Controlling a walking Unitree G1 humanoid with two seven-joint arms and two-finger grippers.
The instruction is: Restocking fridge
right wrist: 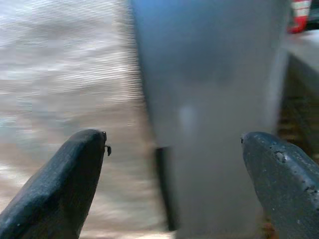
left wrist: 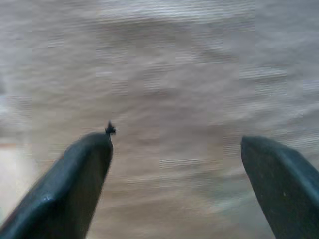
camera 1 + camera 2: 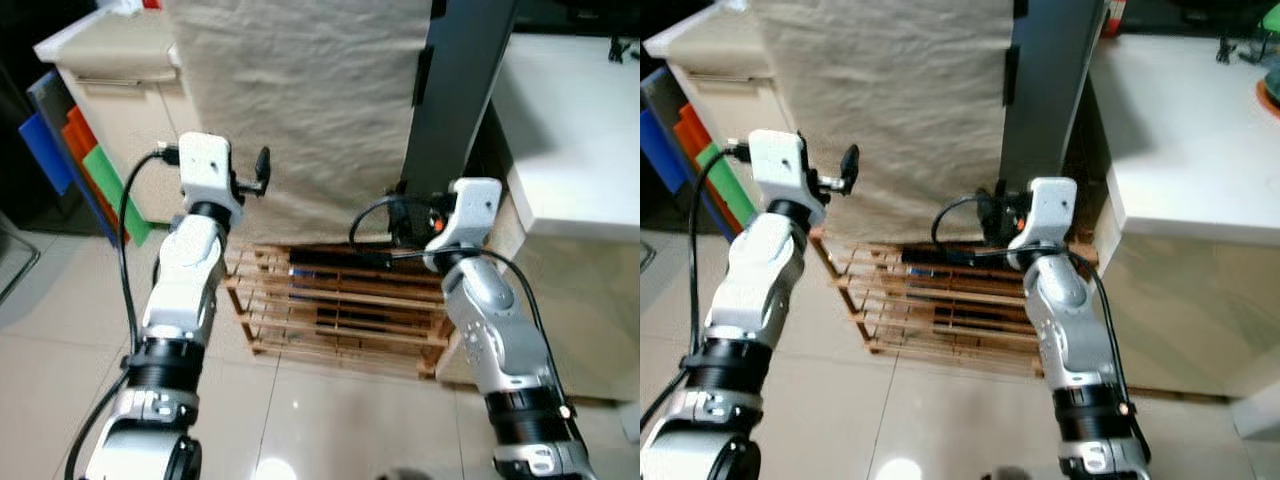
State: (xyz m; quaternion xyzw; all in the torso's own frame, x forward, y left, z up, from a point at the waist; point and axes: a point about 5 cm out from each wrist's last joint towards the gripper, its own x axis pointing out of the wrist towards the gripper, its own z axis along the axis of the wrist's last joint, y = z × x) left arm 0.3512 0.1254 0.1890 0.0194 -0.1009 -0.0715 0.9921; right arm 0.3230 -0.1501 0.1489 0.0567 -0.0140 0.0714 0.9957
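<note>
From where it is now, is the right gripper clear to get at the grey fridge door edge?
Probably yes. The right gripper is open and faces the grey fridge door, with nothing between them. The beige cloth hangs just beside the door, apart from the gripper's line.

A cloth-draped unit [image 3: 300, 100] stands ahead, with a slatted wooden rack [image 3: 340, 310] on the floor [image 3: 60, 330] below its front. A dark upright panel [image 3: 455, 90] rises just right of the cloth, and a counter [image 3: 575, 140] lies further right. Left of the cloth sits a cabinet [image 3: 120, 90], with flat boards [image 3: 75, 160] leaning against its left side.
</note>
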